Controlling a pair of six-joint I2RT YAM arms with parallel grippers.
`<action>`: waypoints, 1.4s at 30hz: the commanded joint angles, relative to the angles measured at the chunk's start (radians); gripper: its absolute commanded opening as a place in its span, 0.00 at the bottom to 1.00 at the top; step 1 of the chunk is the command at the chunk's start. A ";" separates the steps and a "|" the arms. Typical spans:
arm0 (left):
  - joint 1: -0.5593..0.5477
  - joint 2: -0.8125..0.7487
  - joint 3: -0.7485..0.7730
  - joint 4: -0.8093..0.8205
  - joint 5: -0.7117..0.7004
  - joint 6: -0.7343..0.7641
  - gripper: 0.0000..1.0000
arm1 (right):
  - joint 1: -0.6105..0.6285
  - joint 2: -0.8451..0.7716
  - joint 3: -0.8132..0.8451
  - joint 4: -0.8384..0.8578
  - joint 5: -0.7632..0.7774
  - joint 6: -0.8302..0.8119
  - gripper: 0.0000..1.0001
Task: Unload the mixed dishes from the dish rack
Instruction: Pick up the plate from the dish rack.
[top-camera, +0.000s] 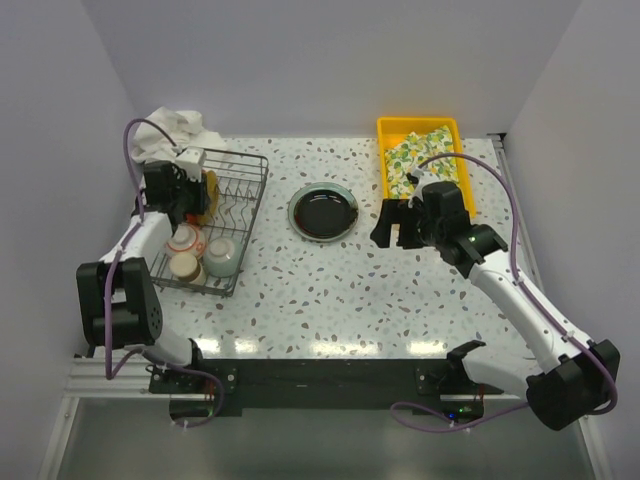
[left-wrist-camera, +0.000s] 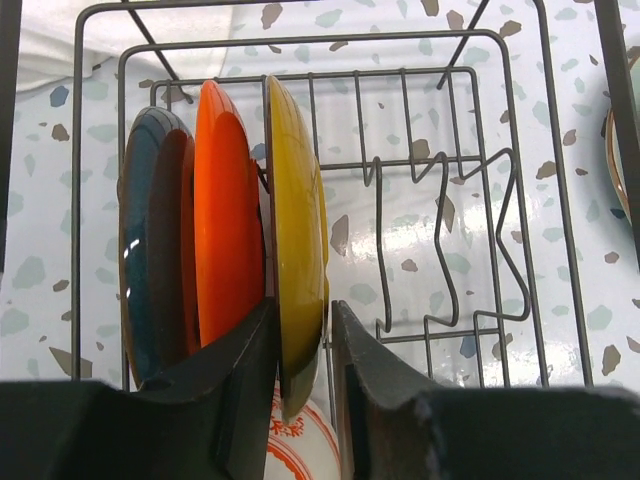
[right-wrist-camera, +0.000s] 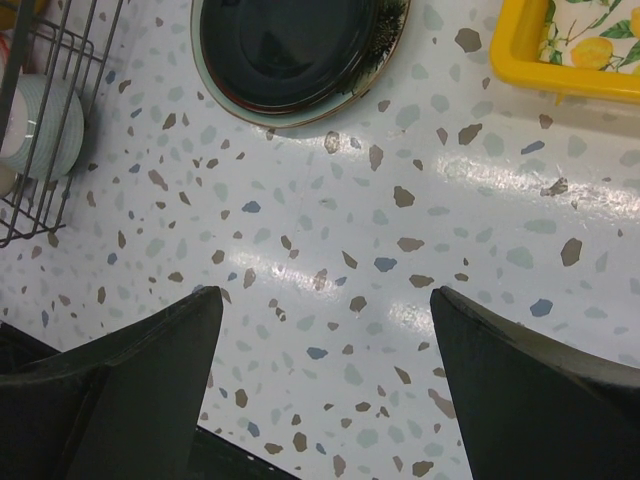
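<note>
The dish rack (left-wrist-camera: 440, 170) holds three plates on edge: a dark teal one (left-wrist-camera: 150, 240), an orange one (left-wrist-camera: 225, 220) and a yellow one (left-wrist-camera: 295, 230). My left gripper (left-wrist-camera: 302, 330) straddles the yellow plate's lower rim, jaws closed in against both faces. A red-white patterned bowl (left-wrist-camera: 295, 450) lies just beneath. From above, the left gripper (top-camera: 195, 190) sits over the dish rack (top-camera: 240, 215), with the bowl (top-camera: 184, 238) and cups (top-camera: 221, 255) at its near end. My right gripper (right-wrist-camera: 325, 300) hangs open over bare table. A dark plate (top-camera: 323, 211) lies flat mid-table.
A yellow tray (top-camera: 385, 150) with lemon-print cloth stands at the back right, close behind the right gripper (top-camera: 398, 225). A crumpled white cloth (top-camera: 175, 130) lies behind the rack. White walls close in on three sides of the speckled table.
</note>
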 joint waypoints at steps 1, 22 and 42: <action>0.031 0.034 0.092 -0.052 0.142 0.043 0.31 | 0.000 0.011 0.059 -0.008 -0.032 -0.015 0.89; 0.057 0.069 0.312 -0.276 0.304 0.034 0.06 | -0.001 0.016 0.047 0.009 -0.049 0.019 0.89; 0.088 0.080 0.392 -0.384 0.564 -0.127 0.00 | 0.000 0.019 0.039 0.032 -0.069 0.047 0.89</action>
